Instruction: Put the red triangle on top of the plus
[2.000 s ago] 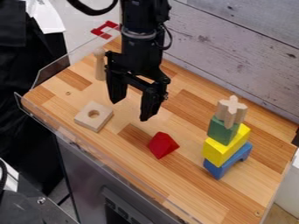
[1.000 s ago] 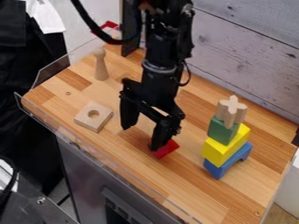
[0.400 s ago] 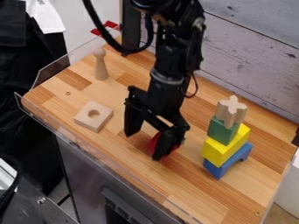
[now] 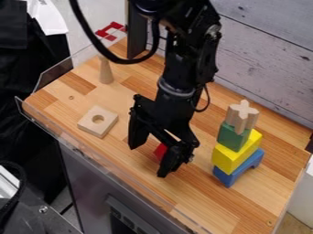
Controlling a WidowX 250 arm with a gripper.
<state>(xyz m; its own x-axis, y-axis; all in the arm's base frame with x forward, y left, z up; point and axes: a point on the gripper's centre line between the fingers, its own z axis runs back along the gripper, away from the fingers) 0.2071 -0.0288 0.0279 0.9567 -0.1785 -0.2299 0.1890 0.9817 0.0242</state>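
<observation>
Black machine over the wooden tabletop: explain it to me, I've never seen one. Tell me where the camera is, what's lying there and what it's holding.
It is a robot arm, ending in a two-finger gripper. A fixed camera looks down at a slant on the tabletop. The fingers stand apart, with a red block partly hidden behind them; nothing appears gripped. Nearby are a flat wooden piece with a hole and an upright wooden peg. The stack, bottom to top, is blue block, yellow block, green block, wooden plus.
</observation>
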